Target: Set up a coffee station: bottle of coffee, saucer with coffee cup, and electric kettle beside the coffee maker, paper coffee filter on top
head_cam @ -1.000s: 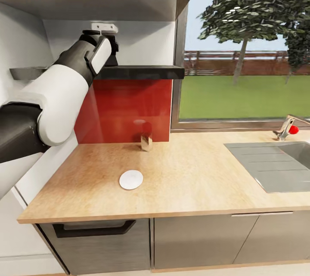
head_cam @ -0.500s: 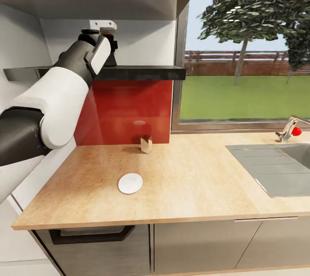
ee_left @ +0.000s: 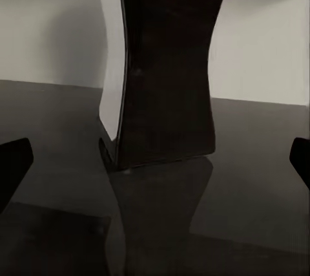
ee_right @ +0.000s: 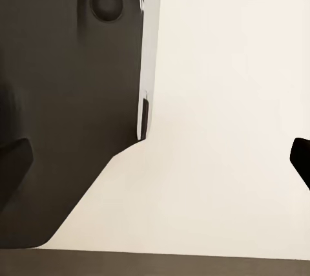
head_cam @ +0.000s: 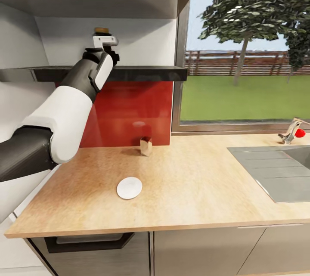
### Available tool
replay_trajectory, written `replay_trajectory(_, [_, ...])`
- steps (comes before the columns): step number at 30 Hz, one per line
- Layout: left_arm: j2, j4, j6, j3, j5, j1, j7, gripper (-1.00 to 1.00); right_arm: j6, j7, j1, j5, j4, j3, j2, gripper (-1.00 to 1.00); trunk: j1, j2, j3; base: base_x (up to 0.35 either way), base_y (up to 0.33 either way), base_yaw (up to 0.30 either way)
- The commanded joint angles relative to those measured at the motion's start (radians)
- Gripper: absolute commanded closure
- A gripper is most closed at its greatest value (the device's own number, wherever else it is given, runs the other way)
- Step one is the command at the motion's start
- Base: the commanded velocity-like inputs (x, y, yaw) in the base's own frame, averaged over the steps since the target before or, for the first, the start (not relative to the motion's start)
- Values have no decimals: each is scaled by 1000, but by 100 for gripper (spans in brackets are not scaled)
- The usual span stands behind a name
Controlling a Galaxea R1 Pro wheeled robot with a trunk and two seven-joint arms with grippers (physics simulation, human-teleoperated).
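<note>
On the pale wood-grain countertop (head_cam: pixel 193 181), the flat round white saucer (head_cam: pixel 129 188) is lying near the front edge, a small tan wooden box (head_cam: pixel 146 146) standing behind it against the glossy red backsplash (head_cam: pixel 129 112), and a grey steel sink (head_cam: pixel 275 168) sitting off to the right. Above, the left arm is reaching up to the dark shelf (head_cam: pixel 142 71), where the left gripper (head_cam: pixel 103 45) is sitting level with the bottle (ee_left: pixel 165 63). The bottle is standing upright, long axis vertical, its yellow cap (head_cam: pixel 101 30) showing just above the gripper. In the left wrist view its glossy dark brown, waisted body is resting on the reflective black shelf between the two black fingertips (ee_left: pixel 13 159), which are spread wide and apart from it. In the right wrist view the right gripper's (ee_right: pixel 155 159) fingertips are likewise spread, with a dark panel and a white wall beyond
</note>
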Motion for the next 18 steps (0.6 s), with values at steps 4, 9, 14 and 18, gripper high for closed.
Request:
replay_trajectory(4, [0, -34, 11, -1, 5, 0, 6, -100, -2, 4, 0, 10, -1, -7, 0, -100, 1, -2, -2, 172, 0, 0])
replay_trajectory(9, [0, -51, 11, -3, 5, 0, 10, -100, -2, 4, -1, 10, -1, -7, -1, -100, 1, -2, -2, 216, 0, 0])
replay_trajectory(14, [0, -53, 9, -4, 4, 0, 12, -100, -2, 4, 0, 11, -1, -7, -1, -100, 1, -2, -2, 28, 0, 0])
replay_trajectory(18, [0, -53, 8, -2, 4, 0, 13, -100, -2, 4, 0, 11, -1, -7, -2, -100, 1, -2, -2, 33, 0, 0])
